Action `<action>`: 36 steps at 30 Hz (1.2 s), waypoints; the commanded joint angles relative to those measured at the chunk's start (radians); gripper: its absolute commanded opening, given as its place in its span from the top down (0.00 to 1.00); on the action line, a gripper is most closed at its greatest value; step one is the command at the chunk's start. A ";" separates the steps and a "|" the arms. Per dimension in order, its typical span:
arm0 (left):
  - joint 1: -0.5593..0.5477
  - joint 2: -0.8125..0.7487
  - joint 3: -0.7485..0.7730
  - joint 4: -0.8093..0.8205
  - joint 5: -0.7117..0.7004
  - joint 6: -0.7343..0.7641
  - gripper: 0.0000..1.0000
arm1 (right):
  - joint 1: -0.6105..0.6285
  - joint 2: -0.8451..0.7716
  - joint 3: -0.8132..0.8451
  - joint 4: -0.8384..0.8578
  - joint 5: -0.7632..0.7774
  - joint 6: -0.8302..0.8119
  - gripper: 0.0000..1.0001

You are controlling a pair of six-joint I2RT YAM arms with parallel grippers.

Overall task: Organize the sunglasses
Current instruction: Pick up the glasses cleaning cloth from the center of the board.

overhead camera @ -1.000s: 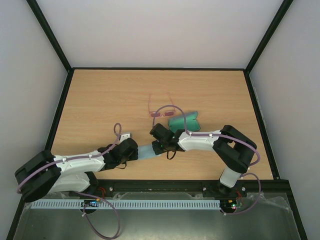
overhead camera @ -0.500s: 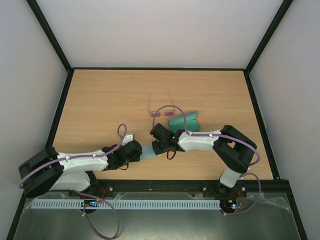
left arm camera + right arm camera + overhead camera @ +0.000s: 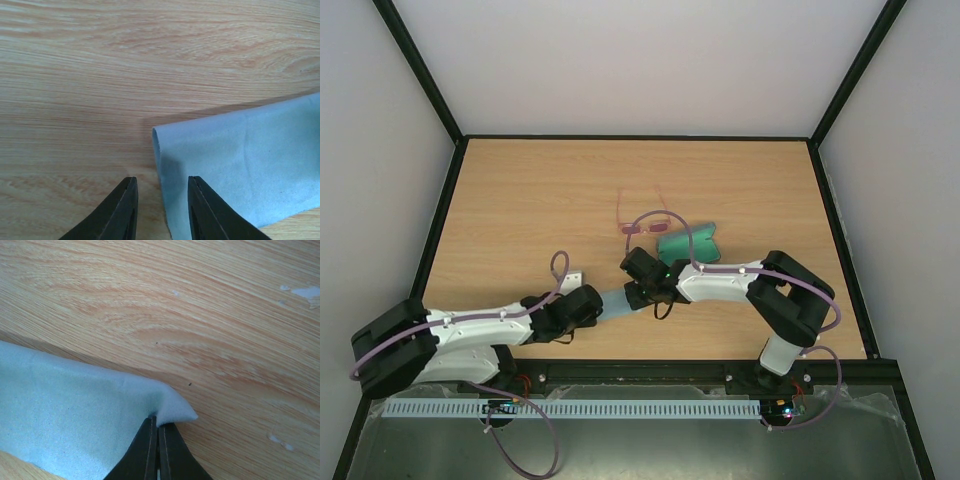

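The pink-framed sunglasses [image 3: 638,221] lie open on the wooden table [image 3: 520,200] beyond both arms, next to the teal case [image 3: 686,243]. A light-blue cloth [image 3: 617,301] lies between the two grippers. My right gripper [image 3: 159,426] is shut on a corner of the cloth [image 3: 75,420] and lifts that corner slightly. My left gripper [image 3: 161,187] is open, its fingers straddling the cloth's [image 3: 240,165] other edge just above the table. In the top view the left gripper [image 3: 588,303] sits at the cloth's left end and the right gripper [image 3: 638,291] at its right end.
A black rail [image 3: 620,368] runs along the table's near edge just behind the arms. Black frame edges border the table on the left, right and far sides. Small white flecks [image 3: 305,291] mark the wood in the right wrist view.
My left arm has slid right and slightly nearer, bringing its gripper up to the cloth's left edge. The right arm, sunglasses and case have not moved.
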 commanded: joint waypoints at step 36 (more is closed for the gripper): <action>-0.014 0.130 0.106 -0.004 0.065 0.054 0.98 | -0.019 -0.134 -0.049 -0.132 0.071 -0.005 0.99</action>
